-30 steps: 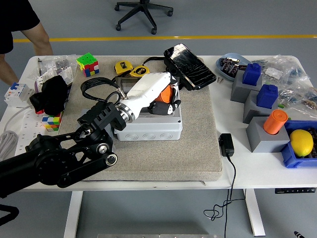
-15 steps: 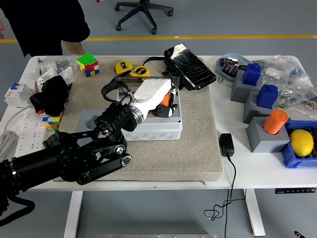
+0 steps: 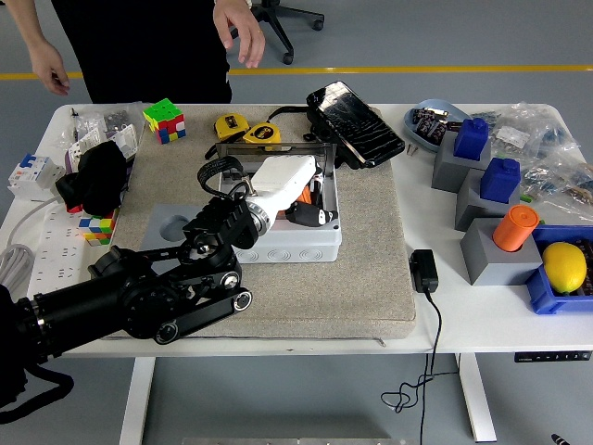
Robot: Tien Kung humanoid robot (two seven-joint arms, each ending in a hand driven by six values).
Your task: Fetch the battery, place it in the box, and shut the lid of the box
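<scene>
A grey plastic box (image 3: 287,248) sits on a grey mat (image 3: 371,278) at the table's middle. Its clear lid (image 3: 278,148) stands open at the back edge. My left hand (image 3: 310,211), white with black fingertips, reaches down inside the box. Its fingers are curled around an orange battery (image 3: 300,197), of which only a sliver shows under the palm. The left arm (image 3: 139,297) crosses the mat from the lower left. My right hand is out of view.
A person stands at the far side with a hand (image 3: 241,32) raised above the table. A black pouch (image 3: 357,125), yellow tape measures (image 3: 246,130) and a puzzle cube (image 3: 164,119) lie behind the box. Grey blocks (image 3: 473,158), an orange cylinder (image 3: 514,227) and a lemon (image 3: 565,266) are at right.
My left hand has sunk lower into the box with the orange battery. The arm has moved down. The person has stepped in behind the table from the left.
</scene>
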